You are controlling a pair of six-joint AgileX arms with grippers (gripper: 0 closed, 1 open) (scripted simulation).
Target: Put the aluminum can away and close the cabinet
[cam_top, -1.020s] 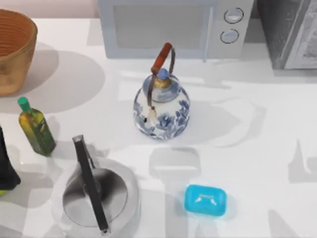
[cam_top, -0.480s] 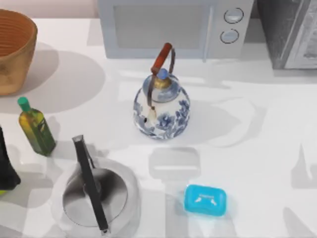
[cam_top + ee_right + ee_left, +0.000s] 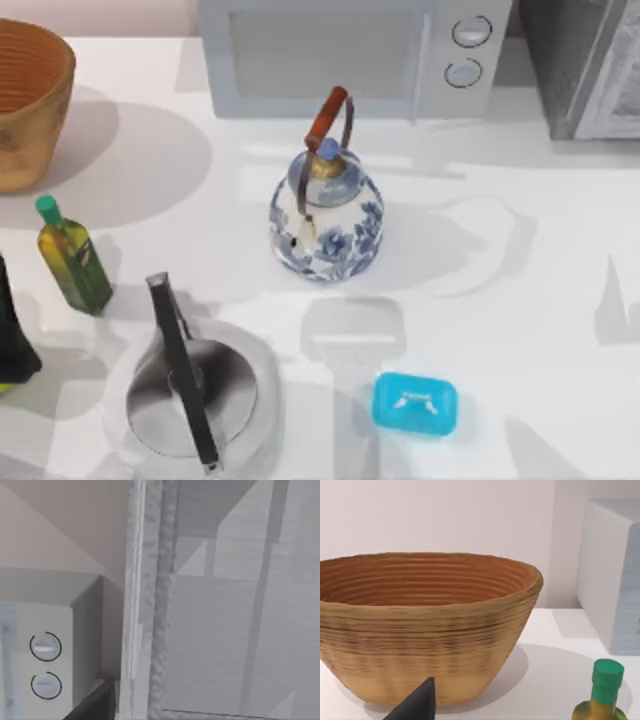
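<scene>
Nearest the lens, a dark tip of the right gripper (image 3: 95, 706), close up against the cabinet (image 3: 240, 630) at the table's far right corner; whether open or closed, could not tell, and nothing seen held. Just ahead stood the upright door edge (image 3: 150, 605), long axis vertical, with shelving beyond it, so judged ajar and within reach of the right arm, much the nearer. Off to one side, the microwave (image 3: 45, 660) with its two knobs. Over at the table's left edge sat the left gripper (image 3: 417, 706), parked by the oil bottle (image 3: 602, 690) and facing the basket (image 3: 425, 630); grip likewise impossible to tell. Whereabouts of the aluminum can: could not be made out, perhaps hidden inside the cabinet.
</scene>
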